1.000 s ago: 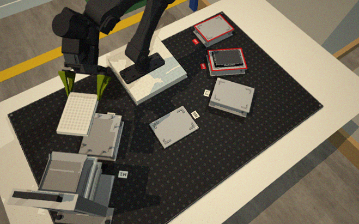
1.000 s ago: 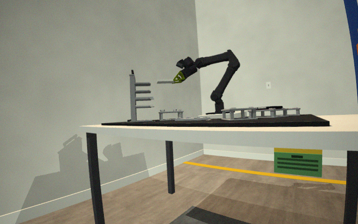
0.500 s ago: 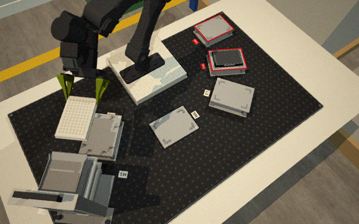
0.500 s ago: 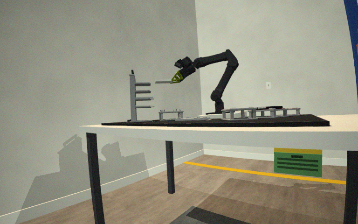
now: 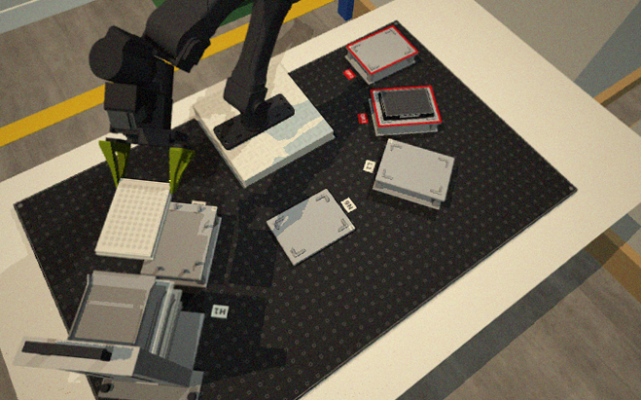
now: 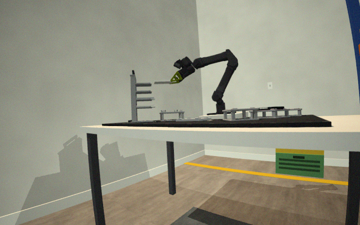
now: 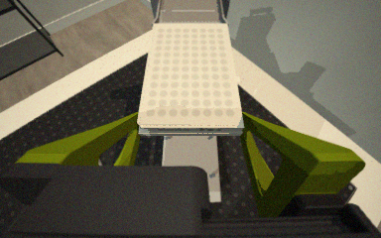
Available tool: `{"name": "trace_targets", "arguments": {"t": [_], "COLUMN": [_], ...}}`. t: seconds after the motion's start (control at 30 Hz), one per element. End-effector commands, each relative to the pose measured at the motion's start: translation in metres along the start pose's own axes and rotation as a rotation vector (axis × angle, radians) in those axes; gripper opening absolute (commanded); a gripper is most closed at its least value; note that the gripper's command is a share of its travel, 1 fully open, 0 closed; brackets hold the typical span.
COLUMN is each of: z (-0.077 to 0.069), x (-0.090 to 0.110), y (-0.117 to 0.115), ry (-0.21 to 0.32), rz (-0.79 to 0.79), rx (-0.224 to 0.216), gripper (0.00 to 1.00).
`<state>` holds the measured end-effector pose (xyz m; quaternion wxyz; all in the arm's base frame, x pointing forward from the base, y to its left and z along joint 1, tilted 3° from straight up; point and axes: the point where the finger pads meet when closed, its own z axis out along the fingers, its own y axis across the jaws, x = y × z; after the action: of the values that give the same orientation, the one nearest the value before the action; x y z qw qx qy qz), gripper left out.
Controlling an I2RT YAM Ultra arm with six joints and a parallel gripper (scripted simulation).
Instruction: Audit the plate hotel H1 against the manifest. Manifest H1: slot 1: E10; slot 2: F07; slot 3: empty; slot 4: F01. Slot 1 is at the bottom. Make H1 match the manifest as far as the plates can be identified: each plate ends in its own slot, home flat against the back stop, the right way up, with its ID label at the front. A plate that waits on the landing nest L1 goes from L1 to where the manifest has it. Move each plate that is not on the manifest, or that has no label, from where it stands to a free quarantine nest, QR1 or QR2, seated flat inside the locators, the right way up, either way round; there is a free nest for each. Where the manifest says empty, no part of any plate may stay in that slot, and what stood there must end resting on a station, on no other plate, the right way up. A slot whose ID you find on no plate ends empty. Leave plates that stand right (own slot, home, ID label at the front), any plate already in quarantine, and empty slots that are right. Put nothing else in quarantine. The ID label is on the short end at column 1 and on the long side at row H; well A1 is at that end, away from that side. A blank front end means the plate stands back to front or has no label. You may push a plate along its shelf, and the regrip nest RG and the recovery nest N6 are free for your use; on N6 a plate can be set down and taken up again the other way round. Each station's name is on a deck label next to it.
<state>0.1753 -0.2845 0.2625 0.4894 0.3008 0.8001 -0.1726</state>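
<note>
Black perforated matting (image 5: 438, 243) covers most of the pale bench (image 5: 589, 126), and above its left part the gripper (image 7: 190, 130) pinches a white well plate (image 7: 189, 74) by its near short end, the green fingers set wide against the plate's two long sides. The plate hangs level in the air, wells upward, its far short end pointing at the plate hotel H1 (image 6: 133, 95) near the bench's left corner, a gap showing between plate and top shelf in the exterior view. A raised grey nest (image 5: 184, 241) sits below and beside the plate. Toward the bench's far corner stand two red-edged nests, one bare (image 5: 381, 52), one carrying a dark plate (image 5: 406, 102).
</note>
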Motion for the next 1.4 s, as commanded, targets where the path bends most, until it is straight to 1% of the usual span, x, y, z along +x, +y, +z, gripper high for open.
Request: {"name": "trace_targets", "arguments": {"t": [0.0, 1.0, 1.2, 1.37], "z": [0.000, 0.023, 0.027, 0.027], "x": [-0.007, -0.022, -0.024, -0.024], "y": [0.000, 0.000, 0.000, 0.000], "ry": [-0.016, -0.017, -0.017, -0.017], "rz": [-0.006, -0.006, -0.006, -0.006], "rx": [0.004, 0.004, 0.004, 0.004], "gripper": [0.86, 0.86, 0.86, 0.86]}}
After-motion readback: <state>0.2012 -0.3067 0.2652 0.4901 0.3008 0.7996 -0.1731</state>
